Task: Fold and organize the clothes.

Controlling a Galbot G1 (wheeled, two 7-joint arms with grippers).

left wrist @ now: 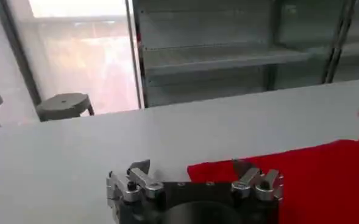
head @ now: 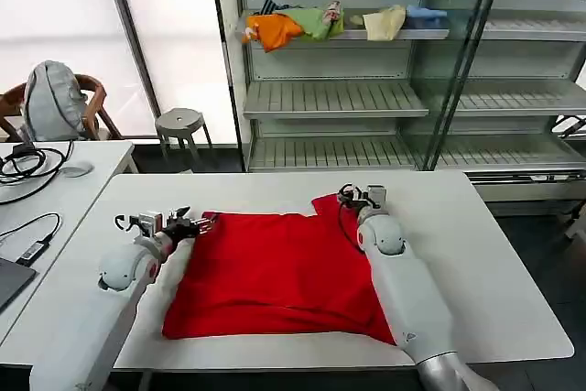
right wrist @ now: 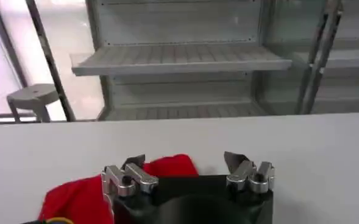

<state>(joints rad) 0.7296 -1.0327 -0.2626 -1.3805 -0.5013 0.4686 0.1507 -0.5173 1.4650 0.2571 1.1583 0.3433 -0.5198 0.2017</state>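
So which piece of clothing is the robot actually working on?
Look at the white table right before the robot. Spread flat on it, between its two arms, lies the red T-shirt. It is the only garment there; the orange, green, cream and blue clothes sit on the shelf behind.

Red T-shirt (head: 275,272) was soft matt cloth, lightly creased, no sheen. Table (head: 494,254) top was smooth, matt white, looked laminate. Left gripper (left wrist: 191,170) and right gripper (right wrist: 185,164) had bare metal fingers with a dull shine on black matt bodies; arm shells were glossy white plastic. Shelving unit (head: 339,98) was grey painted metal with slatted shelves and glass panels. Stool (head: 180,123) looked grey matt plastic. Chair (head: 92,98) frame was polished wood.
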